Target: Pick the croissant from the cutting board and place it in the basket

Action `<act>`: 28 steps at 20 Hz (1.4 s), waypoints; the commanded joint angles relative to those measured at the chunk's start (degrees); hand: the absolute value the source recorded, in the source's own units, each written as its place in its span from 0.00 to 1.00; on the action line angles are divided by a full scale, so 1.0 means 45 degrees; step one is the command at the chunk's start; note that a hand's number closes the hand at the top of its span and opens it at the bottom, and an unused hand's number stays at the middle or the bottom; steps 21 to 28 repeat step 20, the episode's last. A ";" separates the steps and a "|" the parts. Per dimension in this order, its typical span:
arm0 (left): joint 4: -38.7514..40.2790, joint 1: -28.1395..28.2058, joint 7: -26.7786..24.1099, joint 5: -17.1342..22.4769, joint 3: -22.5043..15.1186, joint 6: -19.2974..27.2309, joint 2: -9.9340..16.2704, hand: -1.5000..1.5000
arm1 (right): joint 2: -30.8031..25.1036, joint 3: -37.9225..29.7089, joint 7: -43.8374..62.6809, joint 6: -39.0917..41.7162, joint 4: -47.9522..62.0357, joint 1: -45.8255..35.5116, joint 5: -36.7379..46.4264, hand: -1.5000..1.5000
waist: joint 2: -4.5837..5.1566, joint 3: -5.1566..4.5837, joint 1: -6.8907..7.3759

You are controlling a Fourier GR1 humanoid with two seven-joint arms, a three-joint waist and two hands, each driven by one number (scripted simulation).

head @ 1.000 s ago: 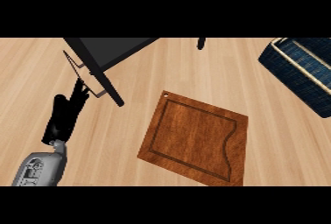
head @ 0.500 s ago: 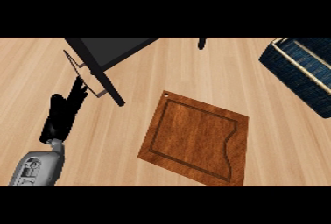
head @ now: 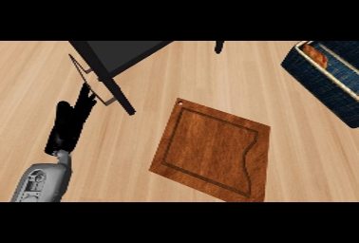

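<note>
Left hand [head: 70, 124]: enters from the lower edge at about 7 o'clock on a grey forearm [head: 42, 182], fingers straight and spread a little, holding nothing. Fingertips point toward 1 o'clock and lie just beside the thin frame of the dark appliance [head: 116, 59], touching or nearly touching; contact cannot be confirmed. The right hand does not appear in the head view.

Cutting board [head: 214, 152]: lies flat on the wooden counter [head: 210, 76], turned diamond-wise, right of centre toward 5 o'clock. Its top corner, with a small hole, points to 11 o'clock; its lower corner reaches the bottom edge of the scene. Its surface carries only the routed groove.

Basket [head: 326, 80]: dark blue, at 2 o'clock, cut off by the right and upper edges. A brown-orange piece, taken to be the croissant [head: 316, 54], shows inside near the basket's upper left rim; only a small part is visible.

Open room: bare counter runs between the cutting board and the basket, and between the cutting board and the left hand. A broad clear strip sits along 12 o'clock, broken by a small dark object [head: 219, 46] at the upper edge, kind undetermined.
</note>
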 commanded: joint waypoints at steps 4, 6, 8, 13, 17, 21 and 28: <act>0.0190 -0.0660 0.0014 0.0160 0.0342 -0.0164 0.0268 0.50 | -0.0295 -0.1885 0.0298 -0.1411 0.0797 -0.0488 -0.1474 0.00 | 0.0017 0.0005 -0.0041; 0.0309 -0.0320 -0.0433 -0.0063 0.0010 -0.0005 -0.0108 0.50 | -0.0648 -0.1990 0.0483 -0.1473 0.0923 -0.0557 -0.1488 0.00 | 0.0028 -0.0003 -0.0035; 0.0181 -0.0455 -0.0289 -0.0141 -0.0158 0.0021 -0.0227 0.50 | -0.1030 -0.2525 0.0631 -0.1799 0.1190 -0.0415 -0.1926 0.00 | 0.0057 0.0011 -0.0025; -0.0158 -0.0522 -0.0102 -0.0069 -0.0074 -0.0055 -0.0095 0.50 | -0.2505 -0.3257 0.1420 -0.1025 0.1938 -0.0100 -0.2533 0.00 | 0.0105 0.0037 -0.0036; -0.0141 -0.0295 -0.0346 -0.0053 0.0060 -0.0125 0.0065 0.50 | -0.3403 -0.3518 0.1104 -0.0395 0.2230 0.0772 -0.2757 0.00 | 0.0153 0.0061 -0.0015; 0.0059 -0.0461 -0.0234 0.0061 0.0135 -0.0081 -0.0071 0.50 | -0.3989 -0.3828 0.0253 0.0310 0.2350 0.1481 -0.3060 0.00 | 0.0190 0.0099 -0.0213; 0.0059 -0.0461 -0.0234 0.0061 0.0135 -0.0081 -0.0071 0.50 | -0.3989 -0.3828 0.0253 0.0310 0.2350 0.1481 -0.3060 0.00 | 0.0190 0.0099 -0.0213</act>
